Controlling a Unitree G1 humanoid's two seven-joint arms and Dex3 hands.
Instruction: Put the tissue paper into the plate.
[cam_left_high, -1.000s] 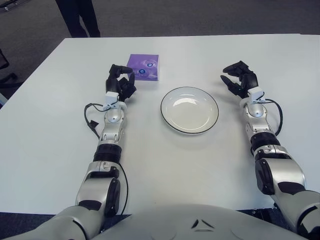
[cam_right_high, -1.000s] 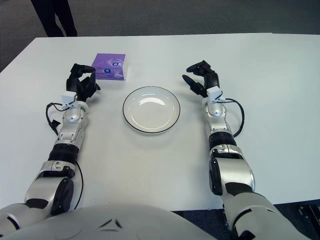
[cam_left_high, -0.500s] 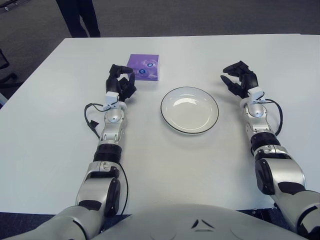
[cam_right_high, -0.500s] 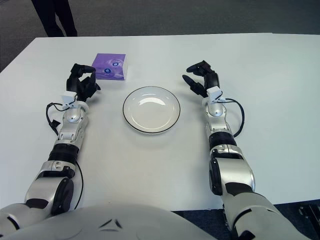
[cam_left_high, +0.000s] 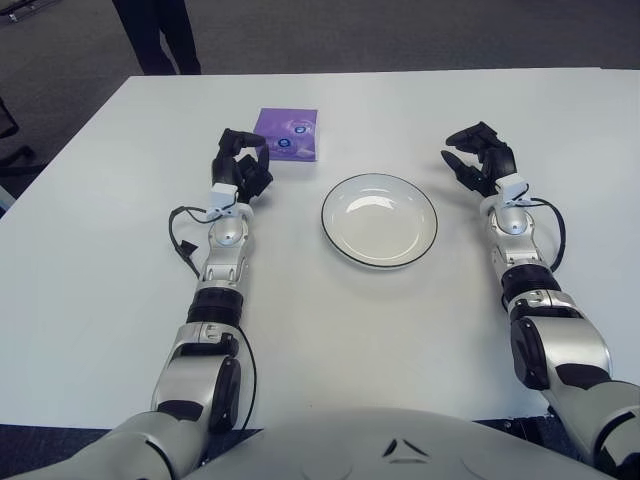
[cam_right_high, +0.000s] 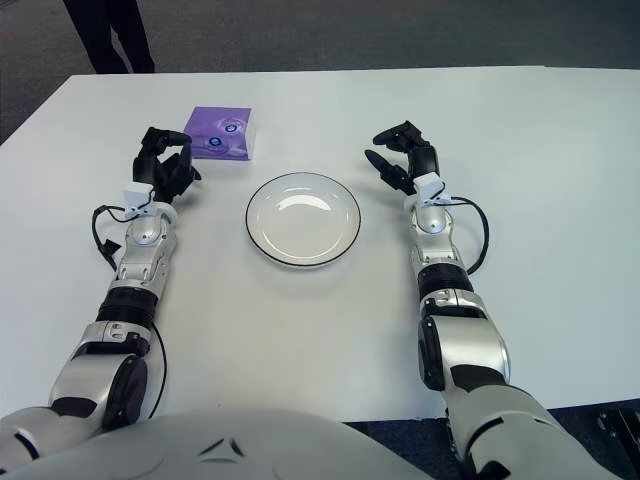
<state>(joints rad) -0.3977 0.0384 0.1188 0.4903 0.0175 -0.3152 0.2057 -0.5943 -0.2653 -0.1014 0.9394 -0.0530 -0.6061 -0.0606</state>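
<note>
No change from earlier frames. Purple square tissue packet (cam_left_high: 288, 134) flat on white table (cam_left_high: 90, 250), beyond-left of empty black-rimmed white round plate (cam_left_high: 379, 219). Left hand (cam_left_high: 240, 166) just beside packet, fingers curled, empty. Right hand (cam_left_high: 479, 158) right of plate, fingers loosely spread, empty.

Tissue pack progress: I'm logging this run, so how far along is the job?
Nothing looks done yet. The purple tissue pack lies on the table beyond the plate, which holds nothing. The left hand sits just beside the pack, fingers curled, not gripping it. The right hand rests open right of the plate. Grasping, carrying and placing all remain.
</note>
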